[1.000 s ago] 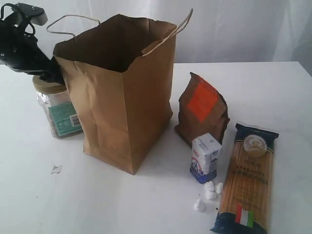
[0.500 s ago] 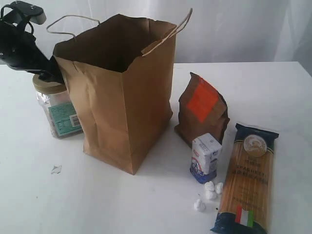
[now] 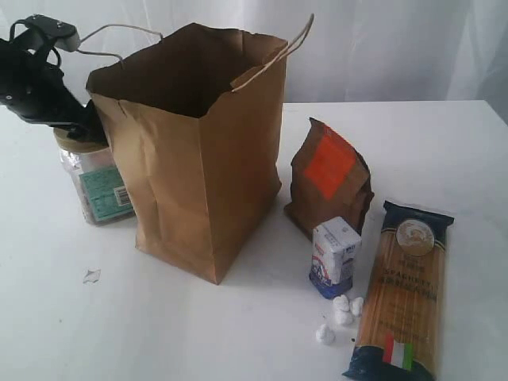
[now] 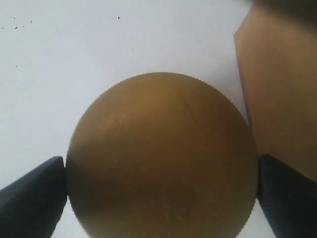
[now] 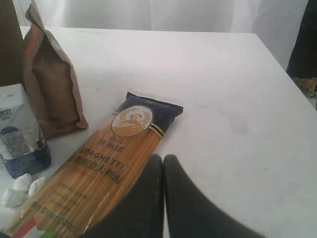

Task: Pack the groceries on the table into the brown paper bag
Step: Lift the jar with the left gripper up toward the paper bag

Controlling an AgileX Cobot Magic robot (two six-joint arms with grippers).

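The tan-lidded clear jar (image 3: 95, 186) stands on the table (image 3: 444, 159), touching the left side of the brown paper bag (image 3: 198, 175). My left gripper (image 3: 79, 131) is down over its lid (image 4: 161, 158), with a black finger (image 4: 34, 188) pressed against each side, shut on it. The bag stands upright and open, and its wall (image 4: 282, 89) is close beside the lid. Right of the bag are the brown pouch (image 3: 329, 178), the white-blue carton (image 3: 335, 255) and the spaghetti pack (image 3: 403, 294). My right gripper (image 5: 163, 161) is shut and empty held back from the spaghetti pack (image 5: 109, 163). The can and the bottle are out of view.
Small white lumps (image 3: 341, 313) lie between the carton and the spaghetti pack. A scrap of paper (image 3: 91, 275) lies at the front left. The bag's two loop handles (image 3: 274, 59) stick up from its rim. A white curtain hangs behind the table.
The left arm has shifted slightly right and down at the jar's lid. The jar, the bag and the other groceries have not moved.
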